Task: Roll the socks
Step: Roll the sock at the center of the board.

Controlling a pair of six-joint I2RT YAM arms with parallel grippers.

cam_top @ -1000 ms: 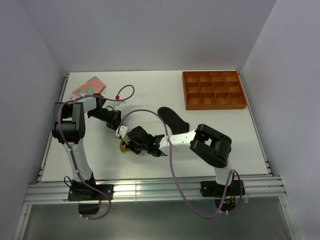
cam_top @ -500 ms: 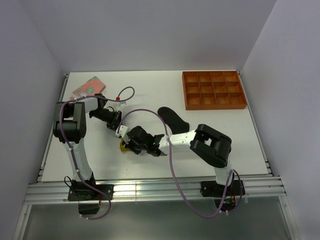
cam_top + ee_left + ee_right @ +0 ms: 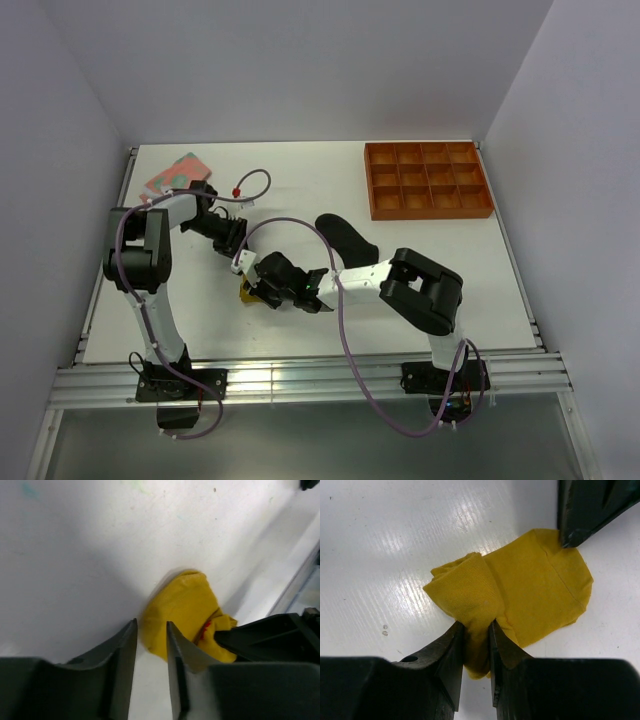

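Note:
The mustard-yellow sock (image 3: 540, 590) lies bunched on the white table, and its red-brown tag (image 3: 206, 627) shows in the left wrist view. My right gripper (image 3: 476, 625) is shut on a folded edge of it; in the top view this gripper (image 3: 252, 291) is at centre-left. My left gripper (image 3: 151, 625) is narrowly open and empty, just short of the sock (image 3: 185, 605). One of its fingertips (image 3: 570, 535) is at the sock's far edge. The black sock (image 3: 345, 238) lies flat in the middle. The pink sock with green patches (image 3: 178, 172) lies at the far left corner.
An orange tray (image 3: 428, 180) with square compartments stands at the far right. A purple cable with a red end (image 3: 250, 185) loops above the left arm. The right arm's cable (image 3: 300, 225) arcs over the table's middle. Walls enclose the table on three sides.
The left arm has shifted slightly, its gripper drawing a little back from the yellow sock. The right gripper keeps its hold in the same place.

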